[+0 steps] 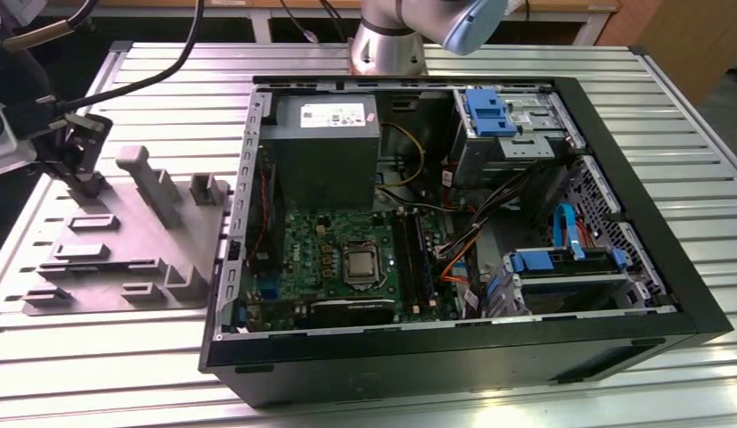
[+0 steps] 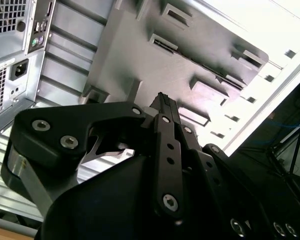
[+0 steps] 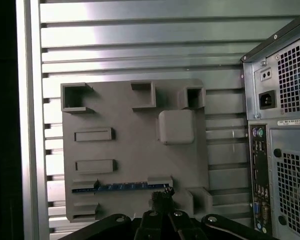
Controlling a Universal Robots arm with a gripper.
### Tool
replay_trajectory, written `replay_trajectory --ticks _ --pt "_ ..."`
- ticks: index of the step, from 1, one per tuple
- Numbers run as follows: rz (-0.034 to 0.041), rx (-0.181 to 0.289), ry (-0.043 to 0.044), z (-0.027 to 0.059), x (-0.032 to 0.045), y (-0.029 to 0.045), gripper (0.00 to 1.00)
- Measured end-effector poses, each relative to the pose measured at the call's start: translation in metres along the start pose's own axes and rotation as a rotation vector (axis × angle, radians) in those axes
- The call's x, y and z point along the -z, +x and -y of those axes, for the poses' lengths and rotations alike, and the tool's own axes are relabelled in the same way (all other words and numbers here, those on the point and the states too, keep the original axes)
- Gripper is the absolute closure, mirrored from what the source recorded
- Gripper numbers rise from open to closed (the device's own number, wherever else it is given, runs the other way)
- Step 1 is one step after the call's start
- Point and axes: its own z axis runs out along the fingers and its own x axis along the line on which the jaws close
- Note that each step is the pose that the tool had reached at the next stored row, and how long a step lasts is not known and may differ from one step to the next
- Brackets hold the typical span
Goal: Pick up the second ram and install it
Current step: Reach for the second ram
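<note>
The second ram (image 3: 120, 187) is a long dark blue-green strip standing on edge in a slot of the grey holder plate (image 3: 135, 150). In the first wrist view my gripper (image 3: 160, 196) is over one end of that strip with its fingers together; I cannot tell whether they touch it. The second wrist view shows the gripper (image 2: 162, 98) shut, its black fingers meeting at the tip above the holder plate (image 2: 140, 55). In the exterior view the gripper (image 1: 83, 174) hangs over the far left part of the holder plate (image 1: 118, 241), beside the open computer case (image 1: 463, 339).
Inside the case, the motherboard (image 1: 332, 259) lies flat with black memory slots (image 1: 416, 254) to the right of the processor, near orange and black cables. Blue drive brackets (image 1: 487, 111) sit at the case's far right. The case's rear panel (image 3: 280, 125) stands close beside the holder plate.
</note>
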Motion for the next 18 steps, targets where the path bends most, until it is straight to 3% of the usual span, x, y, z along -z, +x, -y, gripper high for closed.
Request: replay_trajectory --ticks 18 --pt "0.0001 0.0 -0.0001 0.007 -0.0166 0.0189 0.9"
